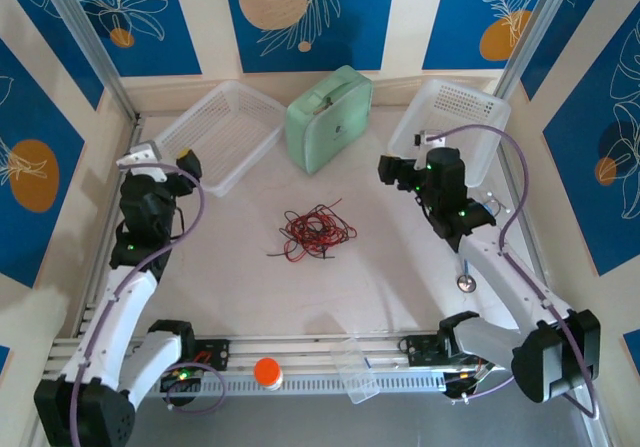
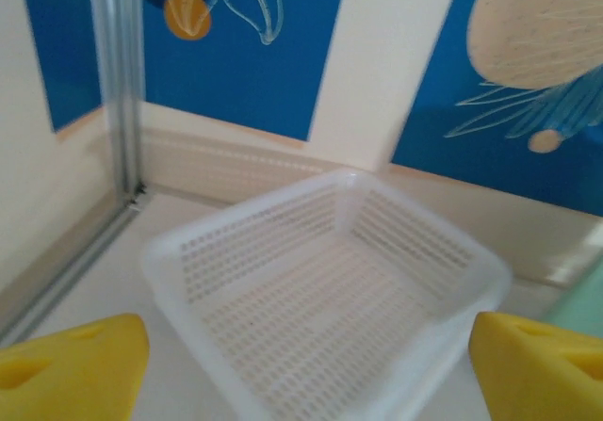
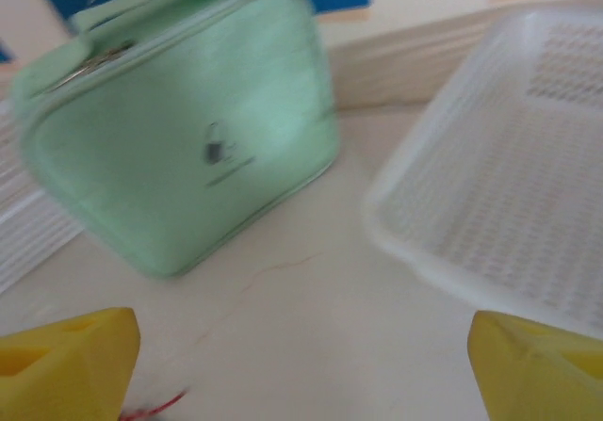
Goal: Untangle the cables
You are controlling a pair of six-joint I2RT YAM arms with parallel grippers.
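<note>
The cables [image 1: 315, 233] lie in one red and black knot in the middle of the table [image 1: 230, 267]. Nothing touches them. The left gripper [image 2: 301, 374] is off by a white basket [image 2: 330, 280], with its jaws wide and empty. The right gripper [image 3: 301, 364] is near the green bag [image 3: 188, 129], and its jaws are wide and empty too. I think the untangling has not begun. Next, one gripper needs to go down to the knot and pinch a loose end, while the other holds the rest.
</note>
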